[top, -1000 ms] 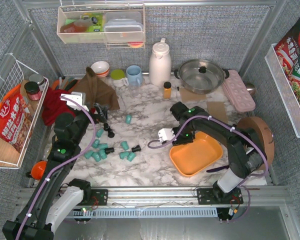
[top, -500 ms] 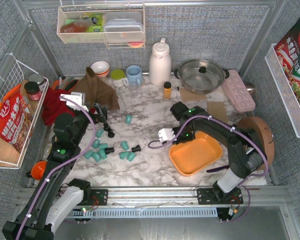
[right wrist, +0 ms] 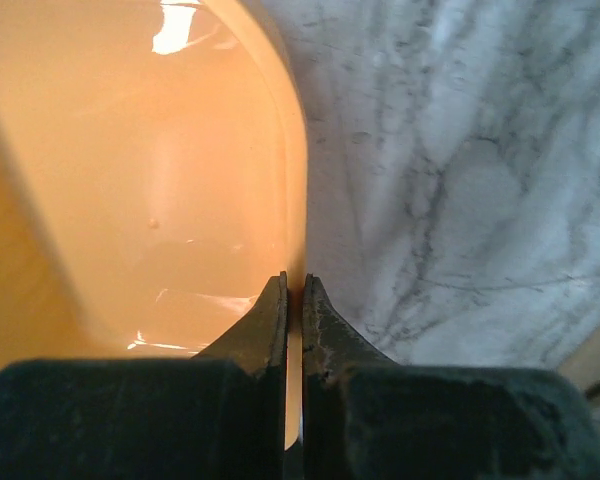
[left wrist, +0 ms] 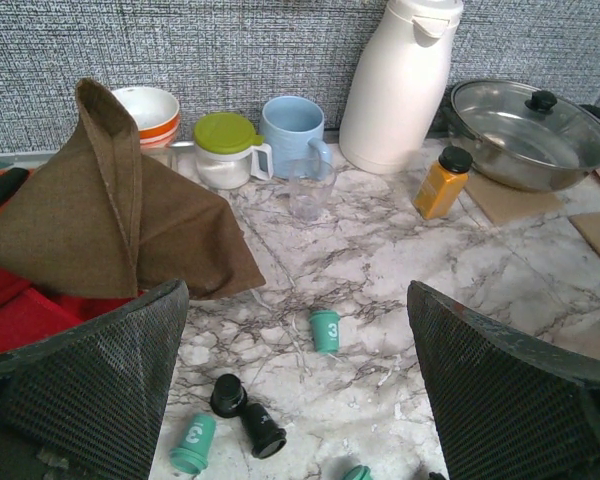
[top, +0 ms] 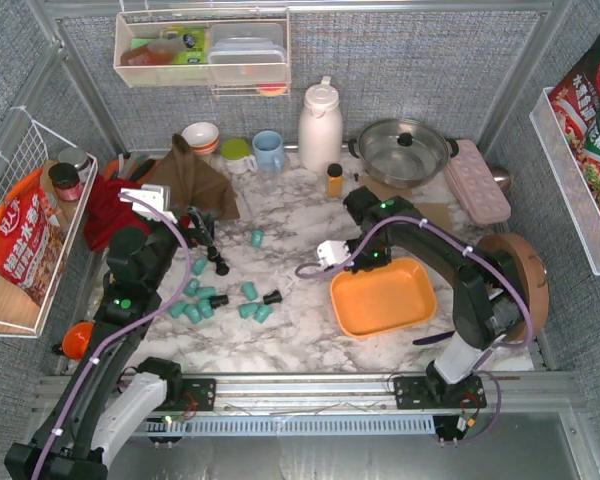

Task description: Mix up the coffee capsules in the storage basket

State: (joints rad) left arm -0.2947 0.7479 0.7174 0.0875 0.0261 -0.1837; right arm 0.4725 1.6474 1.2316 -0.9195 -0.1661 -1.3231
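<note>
The storage basket [top: 390, 300], an orange tray with nothing in it, lies right of centre on the marble table. My right gripper [top: 358, 267] is at its far left corner. In the right wrist view the gripper [right wrist: 294, 282] is shut on the basket's thin rim [right wrist: 292, 180]. Several coffee capsules lie loose on the left: a teal cluster [top: 195, 305], a lone teal one [top: 257, 238] and black ones [top: 272, 297]. My left gripper [top: 202, 228] hovers over them, open [left wrist: 296, 290], with a teal capsule [left wrist: 324, 330] and black capsules [left wrist: 230, 395] below, untouched.
Along the back stand a white thermos [top: 320, 125], a steel pot [top: 402, 150], a pink egg tray [top: 477, 180], an amber bottle [top: 334, 180] and a blue mug [top: 268, 150]. A brown cloth [top: 190, 180] lies back left. A wooden disc [top: 520, 270] sits right of the basket.
My right gripper's jaws have closed onto the basket's rim, and the basket has swung and shifted slightly left and up. The left arm and the capsules have not moved.
</note>
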